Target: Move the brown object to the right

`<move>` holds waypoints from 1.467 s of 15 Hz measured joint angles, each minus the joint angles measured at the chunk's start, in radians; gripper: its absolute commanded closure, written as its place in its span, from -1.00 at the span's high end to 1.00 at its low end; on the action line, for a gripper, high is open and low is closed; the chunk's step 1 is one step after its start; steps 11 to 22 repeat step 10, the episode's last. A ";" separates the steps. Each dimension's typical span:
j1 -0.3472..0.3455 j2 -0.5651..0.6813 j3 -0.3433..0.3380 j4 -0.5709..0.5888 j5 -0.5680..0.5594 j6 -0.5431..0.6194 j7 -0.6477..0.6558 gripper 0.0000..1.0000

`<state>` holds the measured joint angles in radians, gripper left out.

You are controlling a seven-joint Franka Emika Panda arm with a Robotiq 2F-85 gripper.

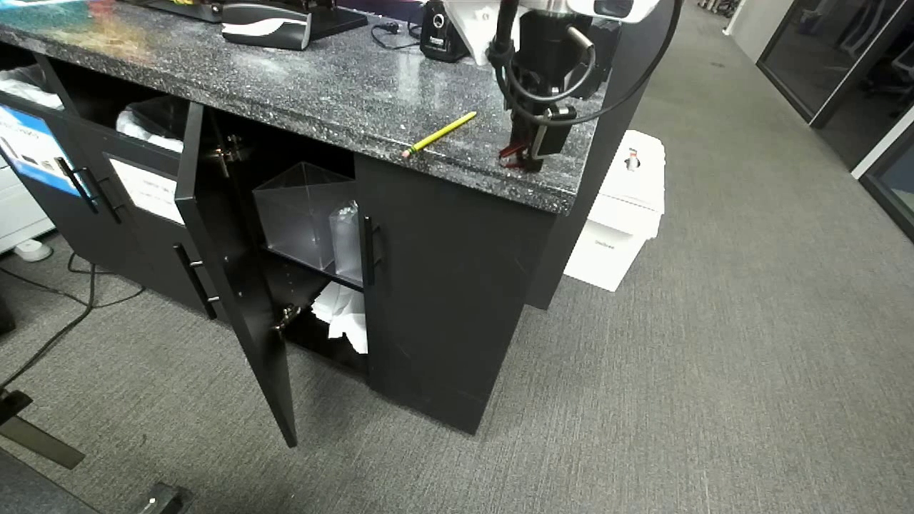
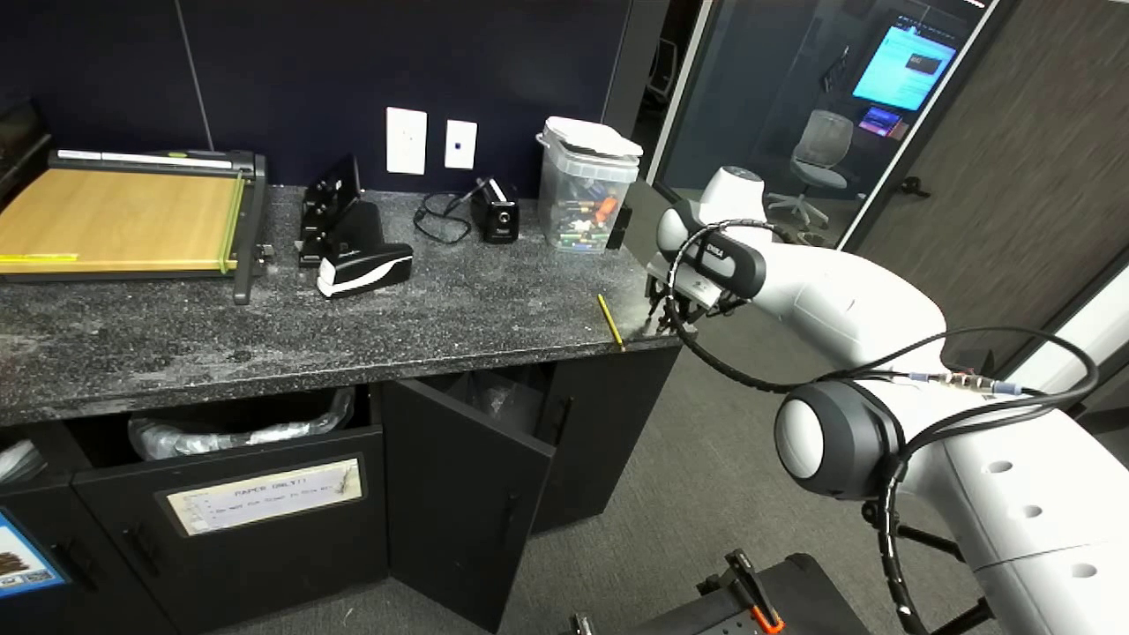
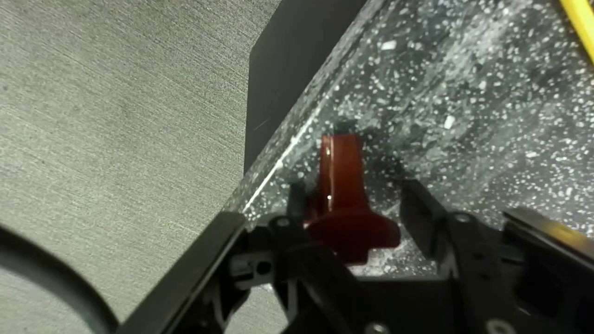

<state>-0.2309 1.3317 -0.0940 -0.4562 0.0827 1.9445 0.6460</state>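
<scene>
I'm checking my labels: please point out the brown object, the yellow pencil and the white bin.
Brown object (image 3: 344, 172): wrist view, on its narrow bar-like end.
Yellow pencil (image 1: 440, 133): in an exterior view, middle of its shaft.
White bin (image 1: 603, 260): in an exterior view, lower side wall.

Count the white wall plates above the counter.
2, side by side on the dark wall in an exterior view: a large plate left, a small plate right. Others may be hidden.

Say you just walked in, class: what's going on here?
A robot arm holds its hand low near a corner of the countertop, fingers apart on either side of a small reddish-brown object. Countertop shows between the object and one finger, so it seems not yet gripped. A yellow pencil lies nearby, apart from the hand.
</scene>
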 measured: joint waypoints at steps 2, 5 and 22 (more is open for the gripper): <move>0.002 0.000 0.004 0.001 0.001 -0.005 0.001 0.99; 0.008 -0.008 0.034 0.003 0.012 -0.045 -0.019 1.00; 0.044 -0.078 0.083 0.002 0.030 -0.290 -0.055 1.00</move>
